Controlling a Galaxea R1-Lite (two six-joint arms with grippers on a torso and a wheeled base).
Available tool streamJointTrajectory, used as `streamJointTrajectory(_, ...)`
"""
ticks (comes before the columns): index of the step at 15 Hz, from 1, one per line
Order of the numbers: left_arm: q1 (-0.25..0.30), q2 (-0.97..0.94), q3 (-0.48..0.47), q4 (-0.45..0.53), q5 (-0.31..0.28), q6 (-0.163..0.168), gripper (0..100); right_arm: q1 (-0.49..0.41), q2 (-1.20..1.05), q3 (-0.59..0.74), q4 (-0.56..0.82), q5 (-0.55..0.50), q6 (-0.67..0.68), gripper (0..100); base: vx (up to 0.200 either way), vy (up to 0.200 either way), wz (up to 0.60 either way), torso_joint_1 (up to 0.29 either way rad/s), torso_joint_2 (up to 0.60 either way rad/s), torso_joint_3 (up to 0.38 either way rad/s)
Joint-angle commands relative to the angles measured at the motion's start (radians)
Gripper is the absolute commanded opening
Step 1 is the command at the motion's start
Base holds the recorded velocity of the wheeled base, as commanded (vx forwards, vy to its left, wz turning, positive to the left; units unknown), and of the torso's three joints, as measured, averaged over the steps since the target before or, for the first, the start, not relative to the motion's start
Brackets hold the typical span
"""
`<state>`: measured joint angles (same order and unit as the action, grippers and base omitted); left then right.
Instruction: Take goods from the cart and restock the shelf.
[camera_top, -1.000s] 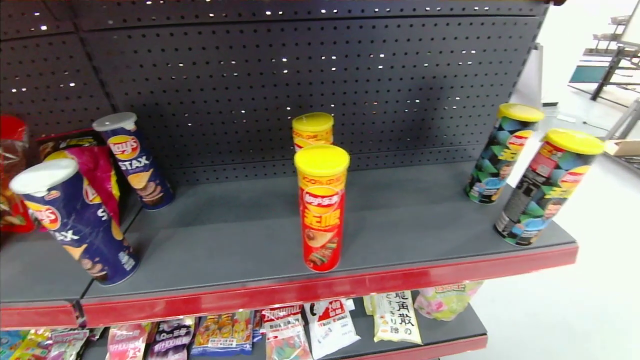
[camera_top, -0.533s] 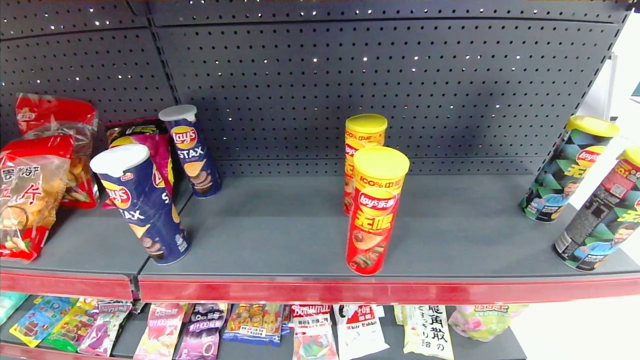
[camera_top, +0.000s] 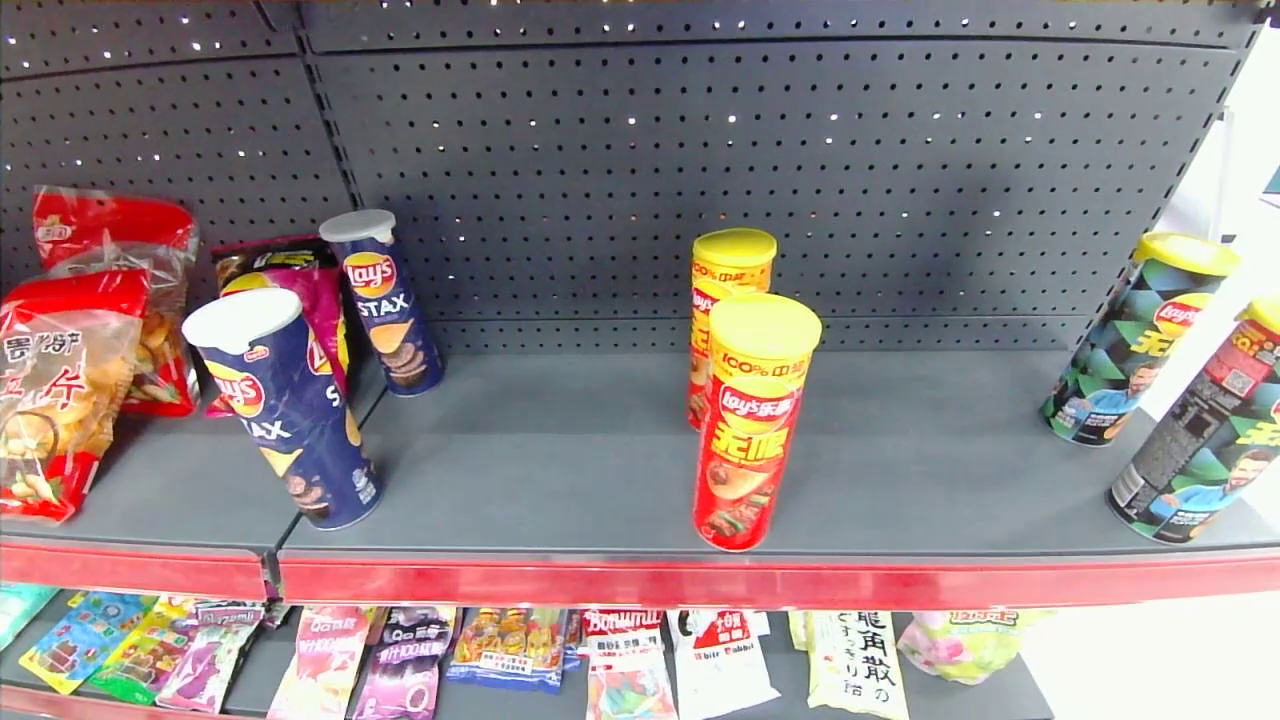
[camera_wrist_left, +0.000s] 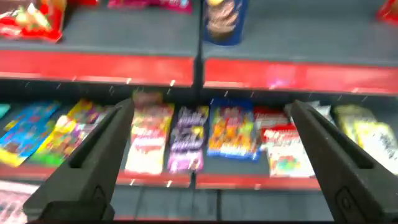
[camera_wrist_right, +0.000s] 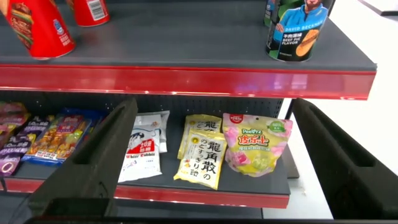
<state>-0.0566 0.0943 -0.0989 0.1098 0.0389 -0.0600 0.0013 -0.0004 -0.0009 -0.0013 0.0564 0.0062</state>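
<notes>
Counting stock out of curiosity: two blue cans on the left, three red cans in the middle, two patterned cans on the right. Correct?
Not quite. The head view shows two red cans in the middle, not three: the front red can and the rear red can right behind it. The rest is right.

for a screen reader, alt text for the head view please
Six crisp canisters stand on a grey shelf with a red edge: two blue canisters left, two red canisters centre, two teal canisters right. Snack bags sit far left, packets on the shelf below.
</notes>
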Motion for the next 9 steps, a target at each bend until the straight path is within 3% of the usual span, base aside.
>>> streamJointTrajectory(1,0.003,-0.019,0.099,-0.177,-0.102,-0.001,100,0.0,0.0,0.001,0.0,0.0,-0.002,100,0.0,0.0,0.0,0.0,0.0,0.0)
streamJointTrajectory(3,0.003,-0.019,0.099,-0.168,-0.208,0.005,100,0.0,0.0,-0.001,0.0,0.0,-0.002,100,0.0,0.0,0.0,0.0,0.0,0.0)
streamJointTrajectory(4,0.003,-0.019,0.099,-0.165,-0.205,0.009,100,0.0,0.0,-0.001,0.0,0.0,-0.002,100,0.0,0.0,0.0,0.0,0.0,0.0)
streamJointTrajectory(5,0.014,-0.008,0.097,-0.162,-0.159,0.016,100,0.0,0.0,-0.001,0.0,0.0,0.0,100,0.0,0.0,0.0,0.0,0.0,0.0)
streamJointTrajectory(6,0.067,0.021,0.099,-0.165,-0.051,0.005,100,0.0,0.002,0.001,0.0,0.0,0.0,100,0.0,0.0,0.0,0.0,0.0,0.0)
streamJointTrajectory(7,0.112,0.015,0.099,-0.167,-0.01,-0.011,100,0.0,0.002,0.001,0.0,0.0,0.0,100,0.0,0.0,0.0,0.0,0.0,0.0)
streamJointTrajectory(9,0.112,-0.016,0.099,-0.17,-0.039,-0.02,100,0.0,0.0,0.001,0.0,0.0,0.0,100,0.0,0.0,0.0,0.0,0.0,0.0)
